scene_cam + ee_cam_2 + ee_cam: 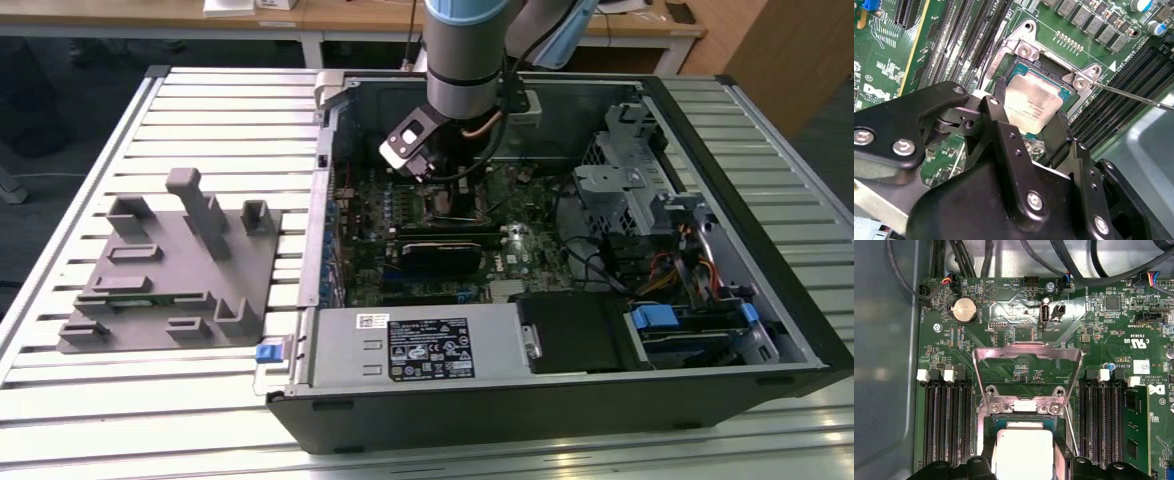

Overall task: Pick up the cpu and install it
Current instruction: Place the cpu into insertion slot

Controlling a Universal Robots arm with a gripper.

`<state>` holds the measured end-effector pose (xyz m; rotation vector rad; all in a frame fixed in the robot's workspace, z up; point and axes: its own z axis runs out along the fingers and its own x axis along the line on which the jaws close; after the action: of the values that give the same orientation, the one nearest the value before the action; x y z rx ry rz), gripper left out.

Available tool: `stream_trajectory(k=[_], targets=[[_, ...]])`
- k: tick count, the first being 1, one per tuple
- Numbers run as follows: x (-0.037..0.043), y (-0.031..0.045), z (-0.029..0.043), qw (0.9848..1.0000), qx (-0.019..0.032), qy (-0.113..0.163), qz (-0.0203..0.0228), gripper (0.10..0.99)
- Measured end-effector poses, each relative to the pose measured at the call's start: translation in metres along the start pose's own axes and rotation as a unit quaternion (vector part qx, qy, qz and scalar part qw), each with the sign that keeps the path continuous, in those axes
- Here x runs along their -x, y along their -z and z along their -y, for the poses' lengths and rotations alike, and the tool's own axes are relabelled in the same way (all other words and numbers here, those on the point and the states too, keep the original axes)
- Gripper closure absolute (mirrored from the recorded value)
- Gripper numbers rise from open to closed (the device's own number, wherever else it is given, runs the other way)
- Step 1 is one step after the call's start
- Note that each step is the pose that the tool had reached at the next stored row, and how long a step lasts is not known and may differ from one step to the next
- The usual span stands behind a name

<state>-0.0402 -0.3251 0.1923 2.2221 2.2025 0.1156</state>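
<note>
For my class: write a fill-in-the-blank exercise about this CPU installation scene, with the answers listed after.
1. The gripper grips the cpu between its two ___.
2. In the first wrist view, the socket's metal load plate stands ___, not shut.
3. The grey tray lies to the exterior view's ___ of the computer case.
Missing words: fingers; open; left.

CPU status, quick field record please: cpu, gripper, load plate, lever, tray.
cpu: silvery top up, directly over the open socket; cannot tell if seated
gripper: inside the pc case, fingers against two opposite cpu edges
load plate: flipped up, open
lever: thin rod angled out beside the socket
grey tray: outside the case, on the exterior view's left
</note>
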Motion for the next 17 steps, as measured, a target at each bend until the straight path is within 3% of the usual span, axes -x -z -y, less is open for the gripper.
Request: stream_trajectory(k=[3, 4, 9, 11, 14, 16, 17], targets=[[-0.0001, -0.0001, 0.0000, 1.0000, 0.0001, 0.000, -0.0001, 0.533], [0.0000, -0.0001, 0.0000, 1.0000, 0.0001, 0.000, -0.0001, 0.471], [0.0000, 0.0017, -0.0001, 1.0000, 0.0000, 0.000, 0.0001, 0.471], [-0.0003, 0.0061, -0.0004, 1.0000, 0.0000, 0.000, 0.0000, 0.471], [-0.0005, 0.0110, -0.0006, 1.0000, -0.0001, 0.000, 0.0001, 0.549], [-0.0006, 0.0128, -0.0008, 1.0000, -0.0001, 0.000, 0.0001, 0.671], [-0.0006, 0.0137, -0.0009, 1.0000, -0.0001, 0.000, 0.0002, 0.671]])
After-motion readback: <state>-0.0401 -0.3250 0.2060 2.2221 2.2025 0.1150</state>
